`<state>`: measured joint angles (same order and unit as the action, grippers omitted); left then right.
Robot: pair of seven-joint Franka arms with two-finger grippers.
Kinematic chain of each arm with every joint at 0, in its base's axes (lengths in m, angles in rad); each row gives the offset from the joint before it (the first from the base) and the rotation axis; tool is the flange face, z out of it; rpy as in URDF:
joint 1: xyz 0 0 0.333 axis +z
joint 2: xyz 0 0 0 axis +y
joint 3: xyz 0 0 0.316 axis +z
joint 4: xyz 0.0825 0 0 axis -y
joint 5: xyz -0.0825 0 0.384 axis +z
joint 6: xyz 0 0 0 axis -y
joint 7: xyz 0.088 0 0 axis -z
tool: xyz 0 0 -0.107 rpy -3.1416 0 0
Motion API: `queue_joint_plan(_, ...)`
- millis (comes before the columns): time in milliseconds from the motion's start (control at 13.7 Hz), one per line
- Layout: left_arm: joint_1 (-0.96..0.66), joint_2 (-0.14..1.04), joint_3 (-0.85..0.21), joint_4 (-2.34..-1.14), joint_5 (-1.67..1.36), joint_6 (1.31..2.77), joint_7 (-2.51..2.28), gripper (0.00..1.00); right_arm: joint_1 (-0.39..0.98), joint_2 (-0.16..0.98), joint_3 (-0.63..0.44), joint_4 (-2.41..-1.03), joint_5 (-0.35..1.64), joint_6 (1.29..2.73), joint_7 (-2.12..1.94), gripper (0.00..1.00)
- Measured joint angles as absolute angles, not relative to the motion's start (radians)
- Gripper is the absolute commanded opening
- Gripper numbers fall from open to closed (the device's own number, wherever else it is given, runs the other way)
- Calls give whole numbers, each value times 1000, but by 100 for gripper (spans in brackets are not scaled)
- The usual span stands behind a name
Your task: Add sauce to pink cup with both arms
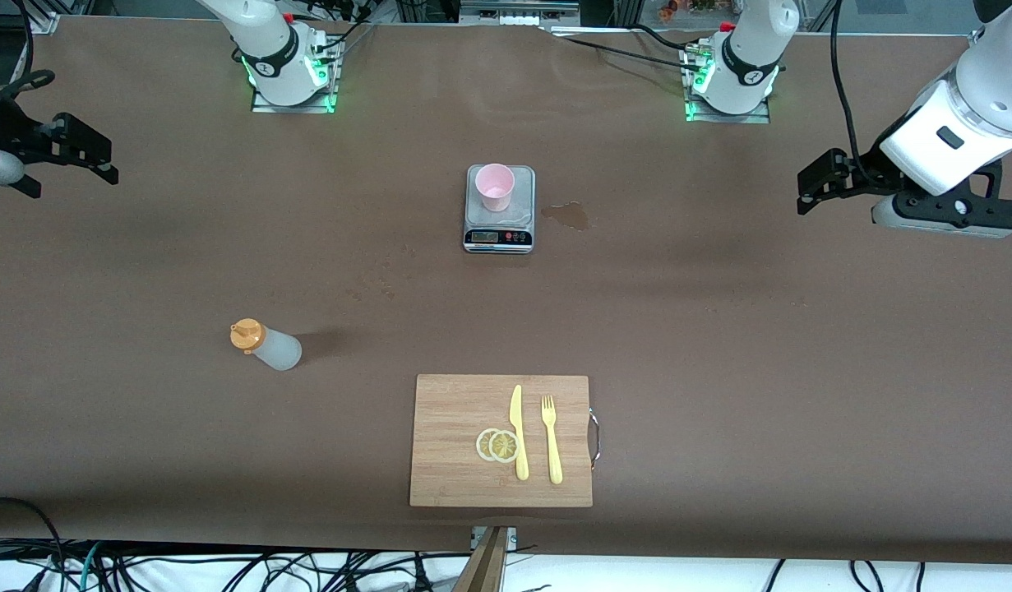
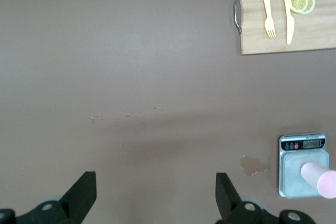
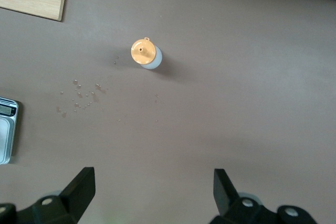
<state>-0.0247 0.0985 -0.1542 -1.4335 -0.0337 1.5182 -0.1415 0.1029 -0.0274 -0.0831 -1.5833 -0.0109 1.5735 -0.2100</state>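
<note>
Right gripper point(image 1: 78, 160) hangs spread wide, holding nothing, over the right arm's end of the table; the sauce bottle point(image 1: 265, 344) stands capped toward that end, the pink cup point(image 1: 495, 187) sits on the scale point(image 1: 499, 234) mid-table, and the left gripper point(image 1: 826, 182) hangs equally spread over the left arm's end. That fits either sauce already added and bottle set back, or pouring yet to come; cup contents can't be told. The right wrist view shows droplets point(image 3: 81, 97) on the table near the scale; the front view shows a wet patch point(image 1: 567, 215) beside it.

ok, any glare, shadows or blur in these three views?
Front view: even light, a soft shadow beside the bottle, a wet patch by the scale, sharp throughout. Left wrist view: the pink cup leans at the frame edge, lens distortion; the open left gripper is dark. Right wrist view: droplets glint; the open right gripper is silhouetted.
</note>
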Motion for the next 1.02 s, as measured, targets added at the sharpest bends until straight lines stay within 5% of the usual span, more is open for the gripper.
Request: queue_joint_plan(1021, 27, 93, -150, -1436, -34, 1528, -249, 100, 120, -26, -91, -1555, -37, 1534, -209, 100)
